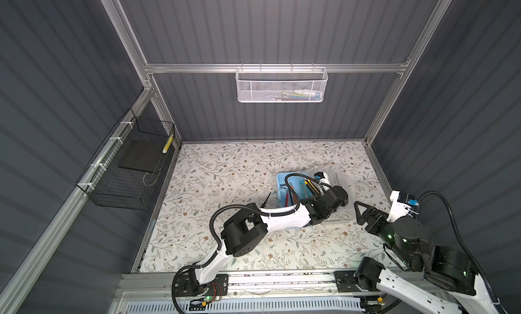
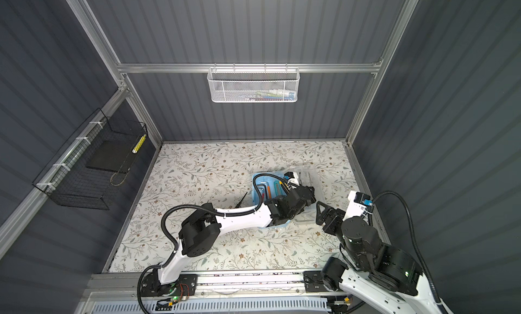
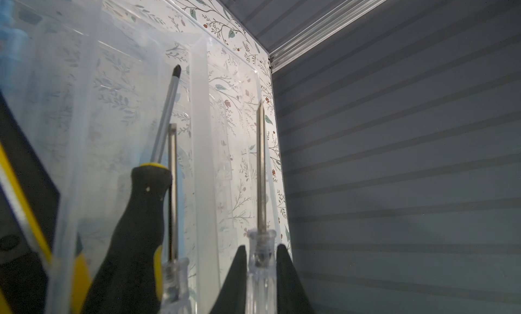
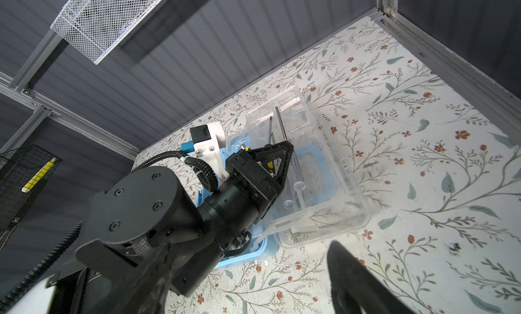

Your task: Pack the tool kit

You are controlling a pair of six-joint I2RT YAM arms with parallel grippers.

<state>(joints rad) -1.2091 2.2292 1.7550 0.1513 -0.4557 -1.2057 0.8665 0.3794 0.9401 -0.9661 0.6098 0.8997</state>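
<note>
My left gripper (image 3: 261, 247) clamped on the clear-handled screwdriver (image 3: 261, 169), over the open tool kit (image 1: 282, 181).
Shaft ran straight out ahead of my fingers (image 3: 239, 270), alongside the black-and-yellow screwdriver (image 3: 135, 228) just beside it; clear lid (image 4: 324, 163) lay beneath and ahead; left arm was nearer; my right gripper (image 1: 359, 212) stood open, empty, near the lid's corner.

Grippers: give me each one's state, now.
Left gripper: closed on the clear-handled screwdriver.
Right gripper: open, holding nothing.
</note>
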